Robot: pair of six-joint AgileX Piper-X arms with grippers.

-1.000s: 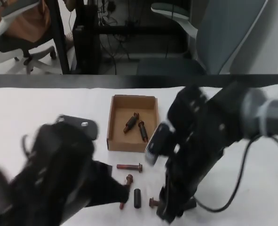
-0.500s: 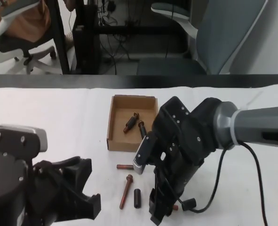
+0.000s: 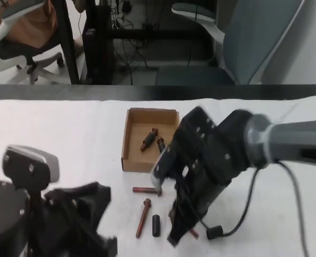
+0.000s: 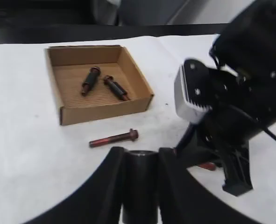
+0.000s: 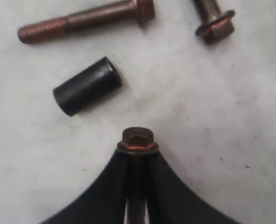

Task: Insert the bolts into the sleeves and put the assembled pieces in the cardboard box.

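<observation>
Left gripper [image 4: 141,161] clamped on a black sleeve [image 4: 140,179]; right gripper [image 5: 138,157] clamped on a bolt [image 5: 138,139] just under its head, low over the table [image 3: 51,128] between the cardboard box [image 4: 105,108] and the near edge. The box, nearer the far edge, holds two assembled pieces [image 4: 90,80]. The likeliest fault is misalignment at mating: the shank, gripped along a narrow line, could pivot or slip and miss the bore or jam on its rim. A low right arm could also scatter the spare sleeve [image 5: 87,86] and loose bolts [image 5: 86,21] lying close by.
</observation>
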